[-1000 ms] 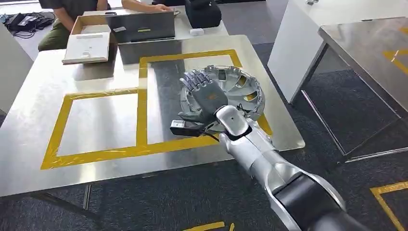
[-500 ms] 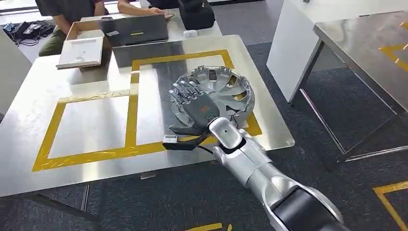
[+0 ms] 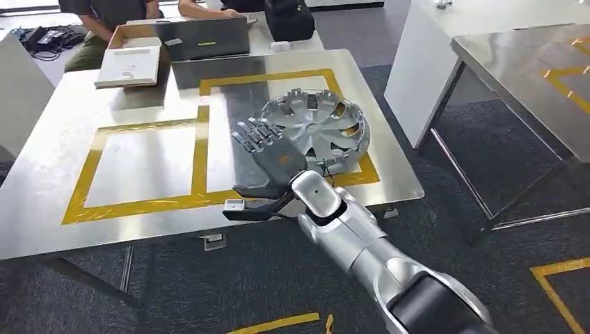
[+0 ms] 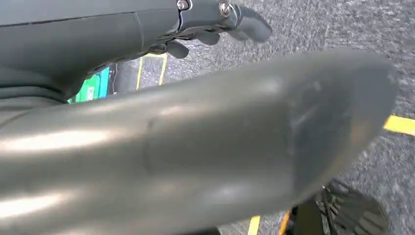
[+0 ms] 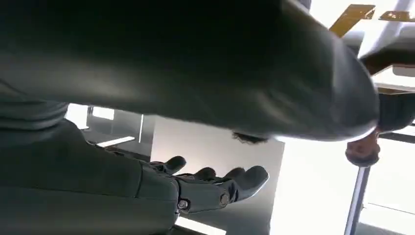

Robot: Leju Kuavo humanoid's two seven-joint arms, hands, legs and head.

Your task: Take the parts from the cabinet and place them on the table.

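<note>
One silver wheel cover [image 3: 316, 130] is seen lying flat on the steel table [image 3: 62, 142], just right of frame centre, inside the right yellow tape square [image 3: 204, 125]. The right hand [image 3: 268, 156] is held just left of it, fingers spread, nothing gripped. The left hand [image 4: 215, 22] is seen over grey carpet, fingers loosely curled, nothing held.

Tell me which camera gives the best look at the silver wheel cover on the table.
The head view: the wheel cover lies flat in the right yellow-taped square, most of the rim and spokes visible, with the right hand open beside it. The right wrist view gives a blurred close look along that hand, the cover not recognisable. The left wrist view looks at carpet.
</note>
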